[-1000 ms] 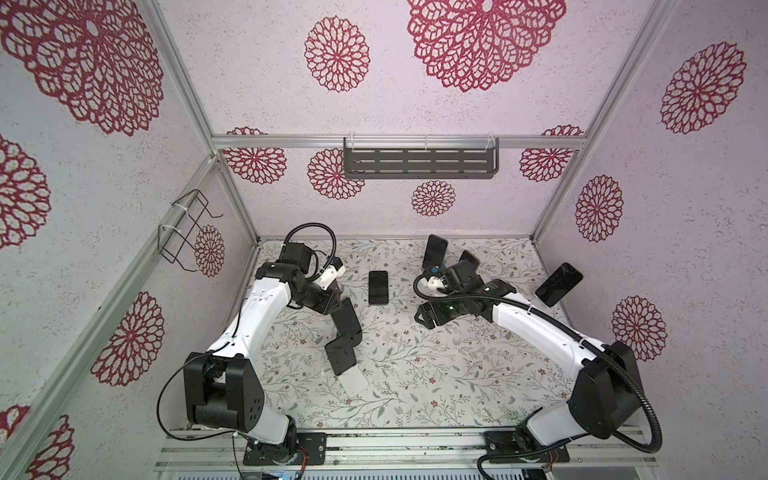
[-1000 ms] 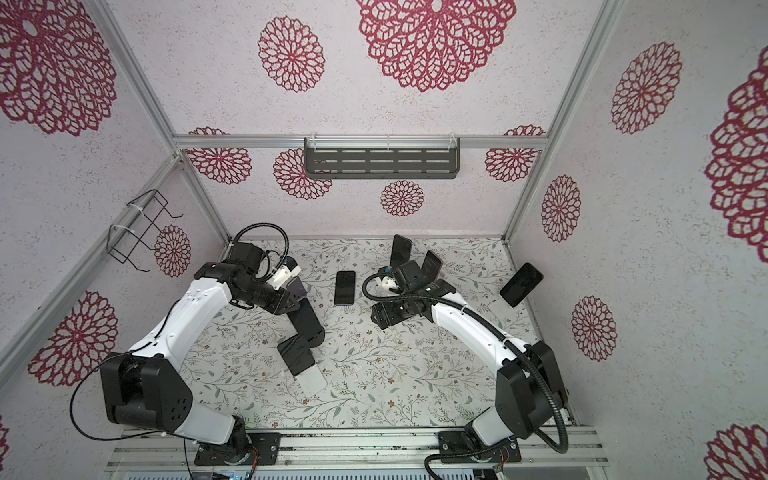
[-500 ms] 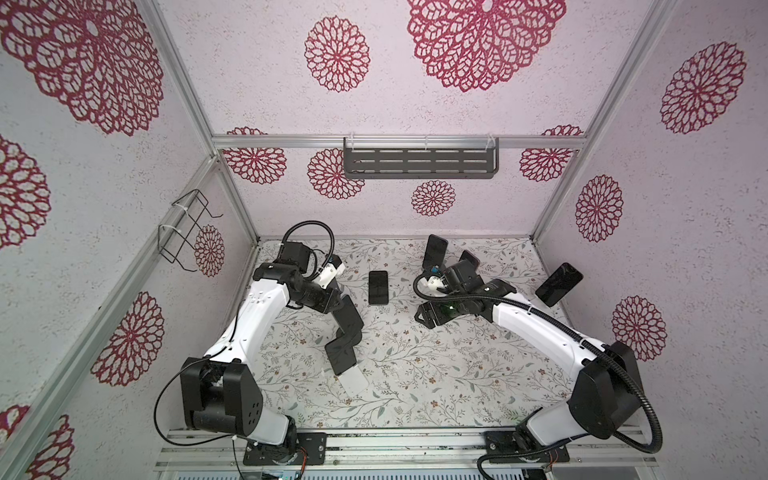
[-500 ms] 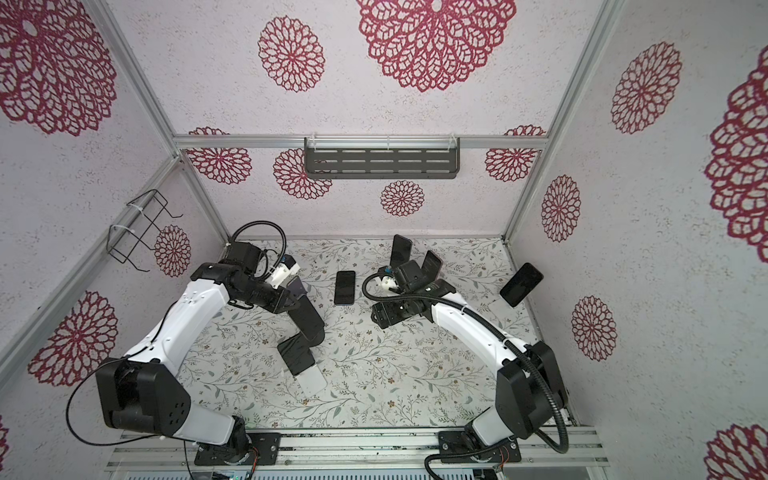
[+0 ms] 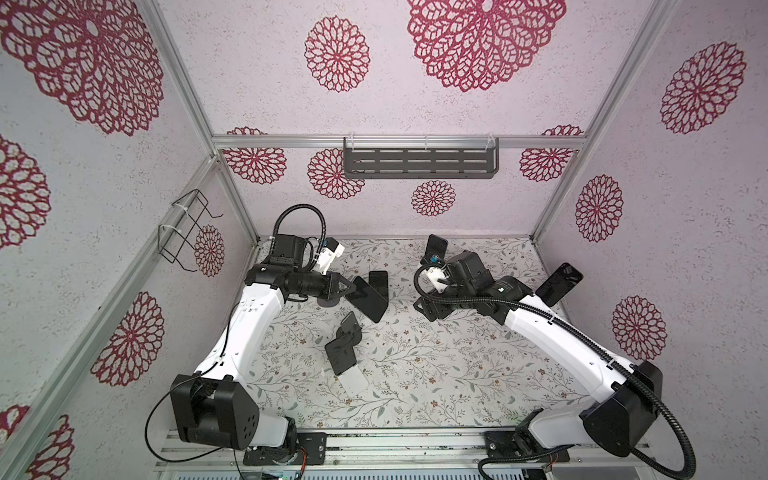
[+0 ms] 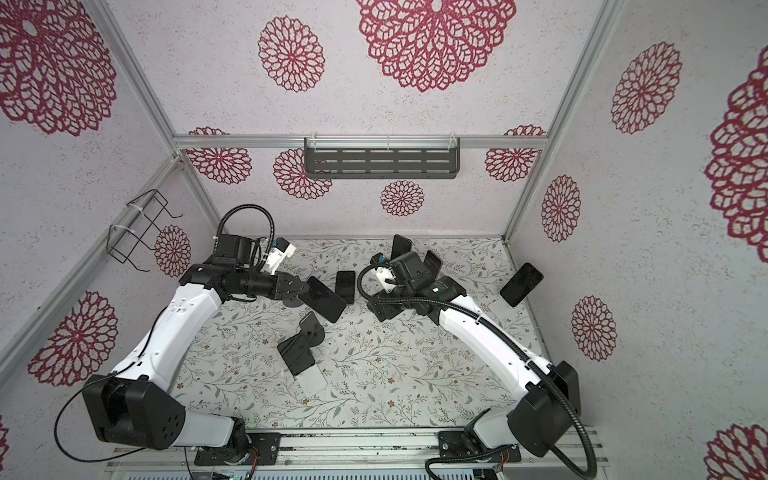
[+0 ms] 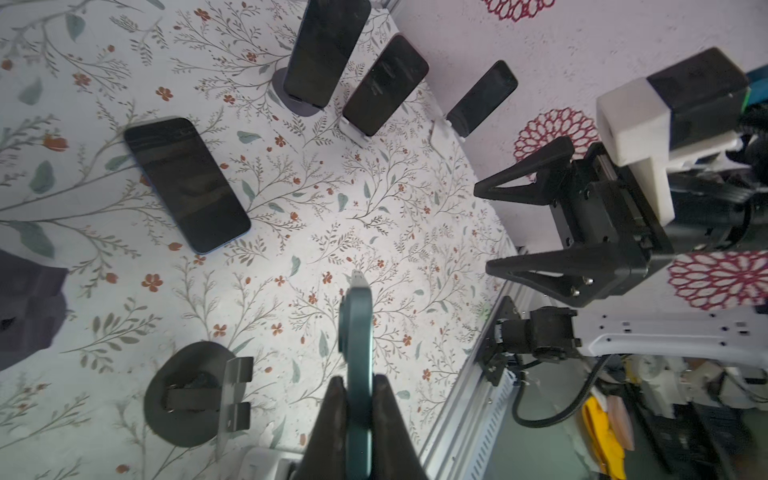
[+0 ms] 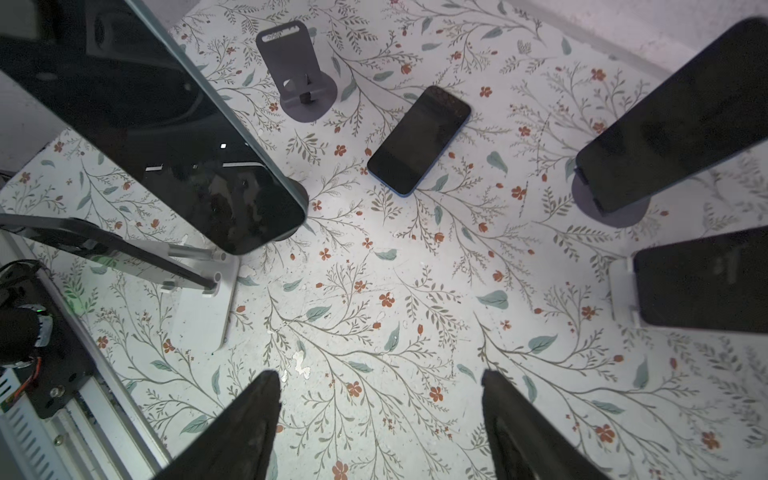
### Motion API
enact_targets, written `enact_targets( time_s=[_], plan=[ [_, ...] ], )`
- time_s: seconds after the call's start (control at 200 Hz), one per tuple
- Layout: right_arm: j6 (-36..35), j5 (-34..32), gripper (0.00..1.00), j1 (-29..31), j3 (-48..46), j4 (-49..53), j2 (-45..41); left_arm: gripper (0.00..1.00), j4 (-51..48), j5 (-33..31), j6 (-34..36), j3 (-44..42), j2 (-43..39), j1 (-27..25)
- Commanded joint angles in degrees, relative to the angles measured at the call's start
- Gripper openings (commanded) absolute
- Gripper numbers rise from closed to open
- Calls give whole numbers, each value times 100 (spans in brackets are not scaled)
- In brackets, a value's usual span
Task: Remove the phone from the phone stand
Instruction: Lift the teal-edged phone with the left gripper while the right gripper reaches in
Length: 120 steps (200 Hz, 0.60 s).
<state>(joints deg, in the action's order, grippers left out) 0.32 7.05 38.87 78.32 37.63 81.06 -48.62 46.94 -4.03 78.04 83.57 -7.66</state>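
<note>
The phone is in the air, clear of any stand. The left end effector grips it by one edge; in the left wrist view the fingers press on either side of its teal rim. In both top views the phone hangs tilted with its dark screen showing, above the left middle of the bench.

Its lower corner is near the top of the phone stand but apart from it. That stand is a black folding plate on a round black foot, and it holds nothing. A round-footed stand, also empty, sits on the bench beneath the left end effector. Just behind the held phone, a flat phone lies on the bench with its screen up.

The right end effector is open, its fingers spread wide with nothing between them. It hovers over bare bench to the right of the middle.

Further out, more phones lean on stands of their own: a back phone near the rear wall and a side phone by the right wall.
</note>
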Motion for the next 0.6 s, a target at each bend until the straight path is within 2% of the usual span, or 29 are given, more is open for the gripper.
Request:
enact_targets(
  time_s=[0.0, 0.1, 0.17, 0.28, 0.595],
  plan=[
    [-382, -347, 80, 291, 547, 486, 255, 0, 371, 928, -717, 167, 332, 28],
    [-577, -170, 84, 545, 1015, 829, 649, 0, 300, 1125, -849, 236, 641, 12],
    [-746, 29, 93, 709, 1289, 969, 902, 0, 280, 1295, -863, 229, 817, -5],
    [-1030, -8, 99, 929, 1707, 1123, 1307, 0, 295, 1430, -856, 229, 941, -47],
    [-1618, -198, 99, 1112, 2275, 1131, 2164, 0, 330, 1511, -863, 195, 1047, -60]
  ],
)
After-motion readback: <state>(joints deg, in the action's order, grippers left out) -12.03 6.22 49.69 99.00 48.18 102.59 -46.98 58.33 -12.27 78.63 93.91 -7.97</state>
